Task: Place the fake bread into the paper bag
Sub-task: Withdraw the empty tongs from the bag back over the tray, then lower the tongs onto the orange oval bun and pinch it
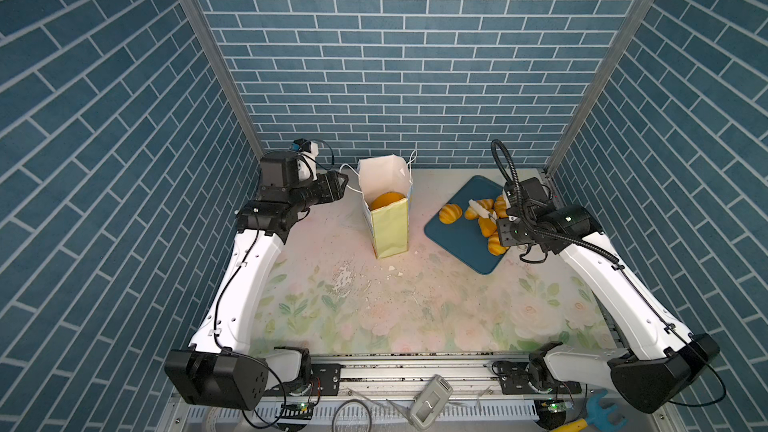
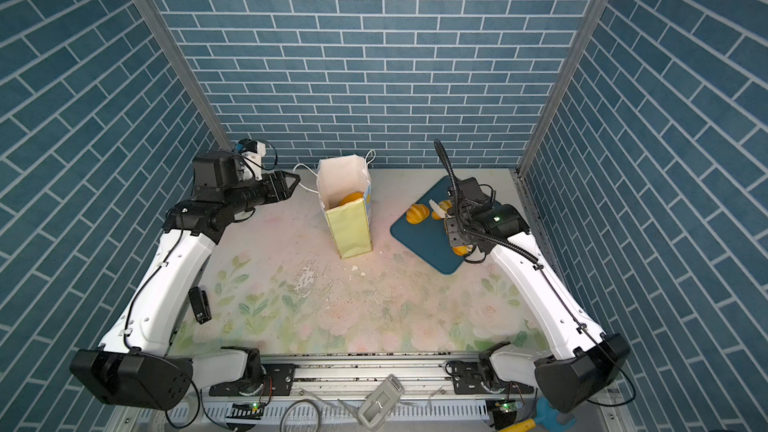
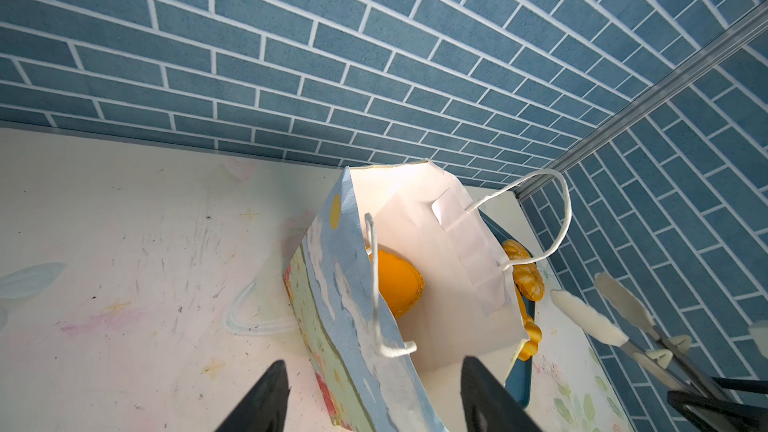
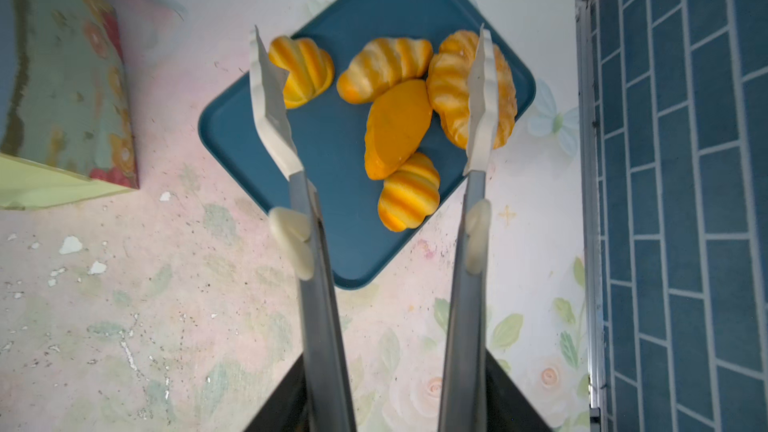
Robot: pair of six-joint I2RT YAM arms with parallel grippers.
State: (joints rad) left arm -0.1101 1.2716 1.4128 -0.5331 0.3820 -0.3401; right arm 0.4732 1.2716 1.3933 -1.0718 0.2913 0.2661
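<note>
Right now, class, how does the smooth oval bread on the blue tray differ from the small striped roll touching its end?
The oval bread is smooth orange; the striped roll has pale ridges. The oval bread is longer, the striped roll shorter and rounder. Both lie on the tray, touching.

Floral tbl (image 1: 415,317): paper bag (image 1: 390,226) upright, blue tray (image 1: 457,238) near, white chips (image 1: 392,268) scattered.
</note>
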